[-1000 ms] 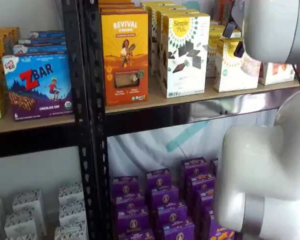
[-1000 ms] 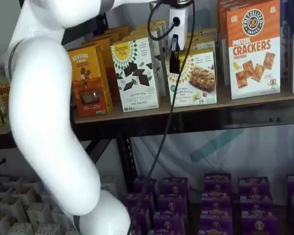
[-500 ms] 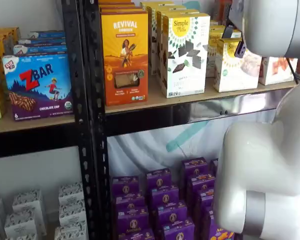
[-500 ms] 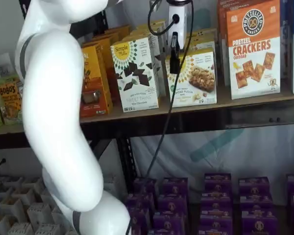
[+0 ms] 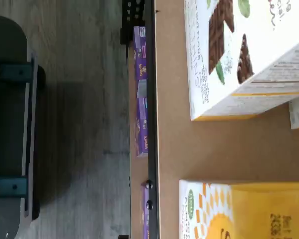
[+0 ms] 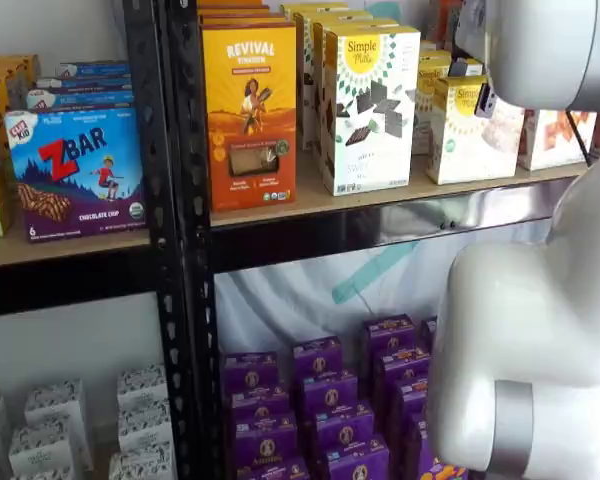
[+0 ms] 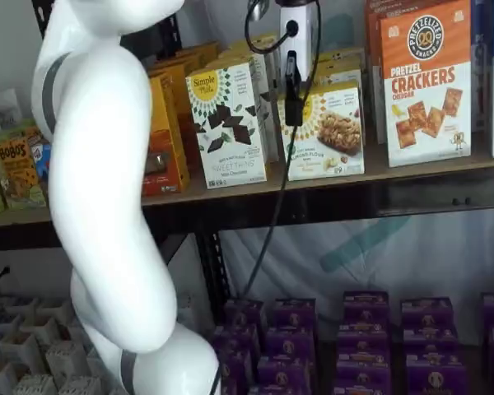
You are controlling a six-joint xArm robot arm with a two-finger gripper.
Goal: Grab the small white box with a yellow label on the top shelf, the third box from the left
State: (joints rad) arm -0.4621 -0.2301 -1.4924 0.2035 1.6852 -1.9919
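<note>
The small white box, with a round yellow logo and a snack picture, stands on the top shelf (image 7: 445,169) in both shelf views (image 7: 329,136) (image 6: 462,140). The wrist view shows its yellow top (image 5: 249,211) beside the taller white chocolate box (image 5: 239,55). My gripper (image 7: 292,95) hangs from the view's top edge, right in front of the small box's left part. Only one black finger shows, side-on, so I cannot tell whether it is open. In a shelf view a dark bit of the gripper (image 6: 484,99) shows at the box's upper right, under the white arm.
The taller Simple Mills box (image 7: 228,123) stands left of the small box and an orange-and-white crackers box (image 7: 424,82) right of it. An orange Revival box (image 6: 249,115) stands further left. Purple boxes (image 7: 362,329) fill a lower shelf below. The white arm (image 7: 107,189) stands at the left.
The big white arm links have swung a little sideways across both shelf views. The gripper has stayed nearly still in front of the small white box.
</note>
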